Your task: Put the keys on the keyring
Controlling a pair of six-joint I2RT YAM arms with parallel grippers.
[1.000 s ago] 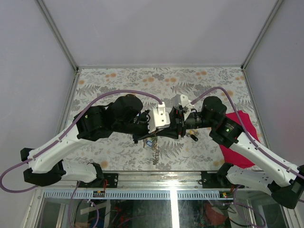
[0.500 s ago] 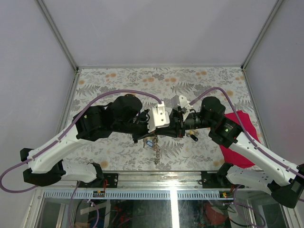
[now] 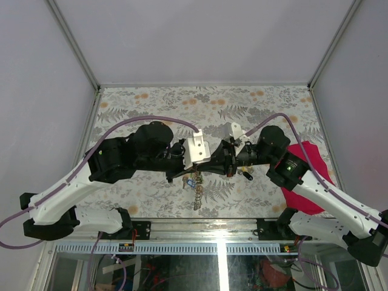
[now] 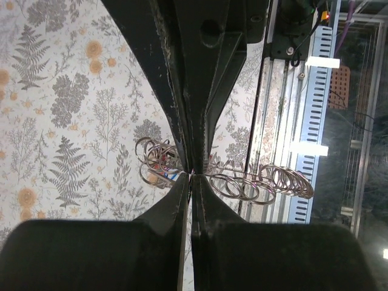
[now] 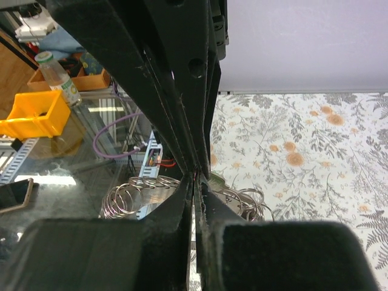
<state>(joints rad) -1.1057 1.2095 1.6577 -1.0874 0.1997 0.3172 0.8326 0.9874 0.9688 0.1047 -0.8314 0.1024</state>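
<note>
Two hands meet over the middle of the flowered table (image 3: 151,103), and we see both pinched to a sliver. Our left hand (image 4: 191,176) has its jaws pressed together on the thin wire of the keyring (image 4: 159,162), whose silvery loops bulge out on either side of the tips. The link chain (image 4: 267,183) trails away from that grip towards the near edge of the table. Our right hand (image 5: 195,177) is closed just as tightly, its tips right against the same cluster of loops. We cannot tell whether it has metal between them. From above, the chain dangles below the two hands, with a blue-headed key (image 3: 190,182) just beside its upper end. Another small key (image 3: 247,176) lies on the table under the right wrist. A crimson cloth (image 3: 309,182) sits at the table's right edge.
</note>
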